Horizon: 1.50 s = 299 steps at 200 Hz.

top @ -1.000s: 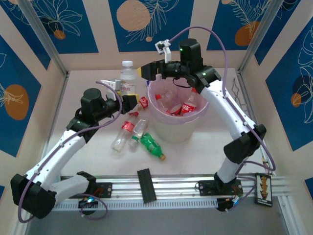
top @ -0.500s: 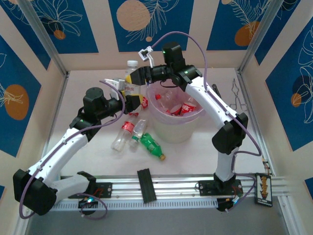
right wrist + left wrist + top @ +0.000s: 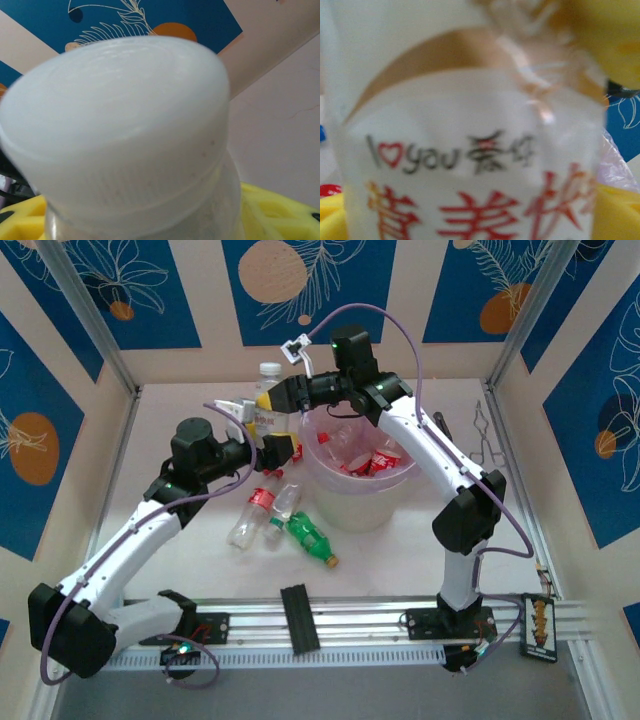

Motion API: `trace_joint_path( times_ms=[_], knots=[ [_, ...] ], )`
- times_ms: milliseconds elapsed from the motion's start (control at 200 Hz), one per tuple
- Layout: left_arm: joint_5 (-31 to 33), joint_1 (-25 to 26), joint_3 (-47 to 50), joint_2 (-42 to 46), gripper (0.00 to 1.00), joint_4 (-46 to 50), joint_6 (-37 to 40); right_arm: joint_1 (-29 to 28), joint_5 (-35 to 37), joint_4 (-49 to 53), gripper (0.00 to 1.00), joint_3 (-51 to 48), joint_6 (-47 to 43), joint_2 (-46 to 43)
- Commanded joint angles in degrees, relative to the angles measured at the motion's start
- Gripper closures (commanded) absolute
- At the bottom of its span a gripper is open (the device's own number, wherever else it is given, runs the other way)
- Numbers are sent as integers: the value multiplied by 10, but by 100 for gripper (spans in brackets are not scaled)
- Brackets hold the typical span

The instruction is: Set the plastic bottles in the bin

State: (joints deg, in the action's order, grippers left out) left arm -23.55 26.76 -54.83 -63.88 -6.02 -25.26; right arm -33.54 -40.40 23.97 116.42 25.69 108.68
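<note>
Worktop (image 3: 420,560): a pale surface inside the patterned booth. It carries the bin at centre and loose bottles to the bin's left.
Right arm (image 3: 440,455): arches from the lower right over the bin's far rim and reaches left to the standing bottle.
Left arm (image 3: 130,540): climbs from the lower left toward the same bottle, in the upper centre-left of the frame.
Bin (image 3: 352,502): a cream bucket with a pinkish liner, at centre. Several red-labelled bottles lie inside.
Standing bottle (image 3: 262,383): clear, with a white cap and a red-printed label. It stands upright, long axis vertical and cap up, just left of the bin's rim.
Loose bottles (image 3: 258,510): three lie flat on the worktop to the lower left of the bin, among them the green bottle (image 3: 308,536). All are apart from both end effectors.
Right end effector (image 3: 268,398): sits at the bottle's neck. The right wrist view shows the white cap (image 3: 115,125) very close, with yellow fingers (image 3: 280,210) either side of the shoulder. Pinching or merely flanking: cannot tell.
Left end effector (image 3: 262,432): sits lower, around the labelled body. The left wrist view shows yellow fingers (image 3: 620,210) at both edges of the label. Clamped or slack: cannot tell.
Key relation: the bin lies directly right of the bottle in the frame, adjoining it. The right arm already spans the bin, so it seems better placed to carry the upright bottle sideways over the rim.
</note>
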Motion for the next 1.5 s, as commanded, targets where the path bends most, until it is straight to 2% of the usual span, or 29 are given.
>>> trace_joint_path(
  times_ms=[0, 205, 375, 455, 560, 695, 830, 1075, 1275, 1491],
  knots=[
    [-2, 4, 1, 37, 0, -28, 6, 3, 20, 19, 48, 50, -35, -16],
    [-14, 3, 2, 72, 0, 15, 17, 29, 109, 63, 49, 142, -75, -26],
    [40, 5, -19, 66, 1, 83, 39, 76, 127, 88, 49, 179, -80, -49],
    [52, 6, -39, 44, 4, 100, 37, 102, 140, 90, 49, 156, -85, -81],
    [69, 13, -74, -3, 17, 117, 30, 145, 145, 98, 49, 107, -90, -127],
    [76, 34, -119, -62, 19, 118, 36, 192, 148, 133, 49, 28, -120, -181],
    [89, 63, -158, -114, 25, 120, 50, 212, 169, 189, 49, -40, -171, -213],
    [92, 82, -177, -154, 40, 116, 47, 204, 187, 256, 51, -124, -225, -243],
    [94, 83, -160, -162, 47, 92, 26, 164, 228, 282, 51, -181, -260, -242],
    [96, 84, -148, -163, 48, 82, 16, 118, 283, 288, 51, -221, -266, -208]
  ],
)
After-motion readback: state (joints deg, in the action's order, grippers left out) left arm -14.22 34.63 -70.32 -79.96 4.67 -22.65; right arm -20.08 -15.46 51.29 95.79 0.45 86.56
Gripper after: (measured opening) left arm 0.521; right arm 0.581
